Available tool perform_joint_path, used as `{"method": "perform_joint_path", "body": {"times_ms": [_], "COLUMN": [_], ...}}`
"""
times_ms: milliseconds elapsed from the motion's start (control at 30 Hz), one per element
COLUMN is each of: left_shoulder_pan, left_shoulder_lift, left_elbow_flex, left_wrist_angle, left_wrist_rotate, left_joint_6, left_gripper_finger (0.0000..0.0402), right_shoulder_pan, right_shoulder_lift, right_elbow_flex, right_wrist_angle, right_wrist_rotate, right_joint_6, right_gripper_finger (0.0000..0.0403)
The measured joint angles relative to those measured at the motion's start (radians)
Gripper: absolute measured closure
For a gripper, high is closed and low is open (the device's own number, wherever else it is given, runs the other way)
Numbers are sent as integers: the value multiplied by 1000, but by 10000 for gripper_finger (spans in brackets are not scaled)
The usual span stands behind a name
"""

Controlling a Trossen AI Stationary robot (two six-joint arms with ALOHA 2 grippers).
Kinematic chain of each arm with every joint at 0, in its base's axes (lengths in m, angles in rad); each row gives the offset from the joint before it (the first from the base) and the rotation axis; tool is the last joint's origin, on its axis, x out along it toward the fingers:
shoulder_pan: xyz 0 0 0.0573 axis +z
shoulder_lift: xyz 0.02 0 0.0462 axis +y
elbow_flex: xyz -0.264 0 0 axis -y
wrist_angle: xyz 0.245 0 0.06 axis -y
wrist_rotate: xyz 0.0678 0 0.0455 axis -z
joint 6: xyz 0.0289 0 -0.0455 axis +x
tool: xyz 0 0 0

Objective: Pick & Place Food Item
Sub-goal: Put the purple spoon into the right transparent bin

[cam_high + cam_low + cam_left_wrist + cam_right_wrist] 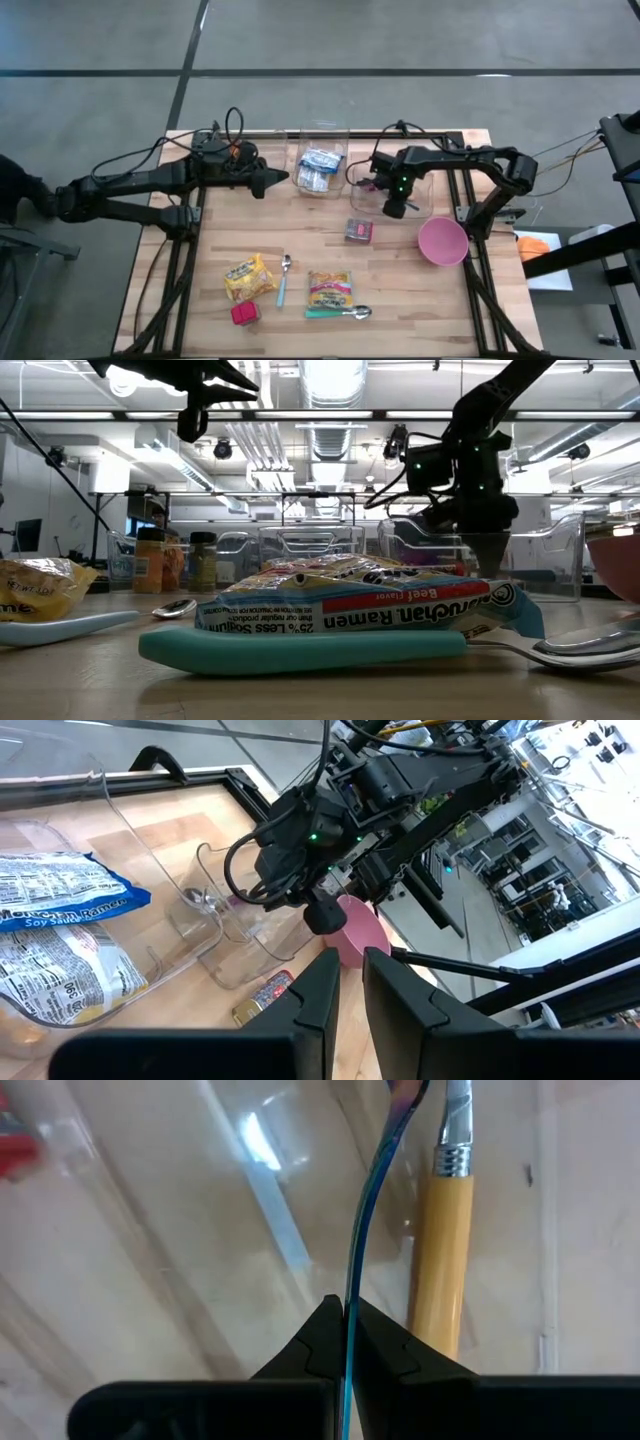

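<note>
Along the near edge of the bench lie a red pack [245, 313], a yellow snack bag [250, 277], a blue-handled spoon [284, 280] and the ramen packet [330, 287], with a teal-handled spoon [338, 313] just in front of it. Farther in, near the middle, sits a small dark packet [359, 230], with a pink bowl [442, 241] toward the right edge. By the far edge my right tool [395, 208] points down into a clear bin [428, 195], clenched on a thin blue handle [352, 1230] just beside a wooden-handled brush [440, 1260]. A second clear bin [322, 130] holds more ramen packs [320, 168]. My left tool [270, 184] hangs just beside that bin, fingers drawn almost together, grasping nothing.
</note>
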Motion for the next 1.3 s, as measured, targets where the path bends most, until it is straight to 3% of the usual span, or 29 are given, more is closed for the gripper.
{"method": "perform_joint_path", "body": {"times_ms": [367, 1300], "left_shoulder_pan": [0, 0], "left_shoulder_lift": [0, 0], "left_elbow_flex": [0, 0], "left_wrist_angle": [0, 0], "left_wrist_rotate": [-1, -5], "left_joint_6": [3, 3], "left_gripper_finger": [343, 342], "right_shoulder_pan": [17, 52], "right_shoulder_lift": [0, 0], "right_elbow_flex": [-26, -26], "right_wrist_angle": [32, 47], "right_wrist_rotate": [75, 73], "right_joint_6": [-17, -20], "right_gripper_finger": [395, 394]}}
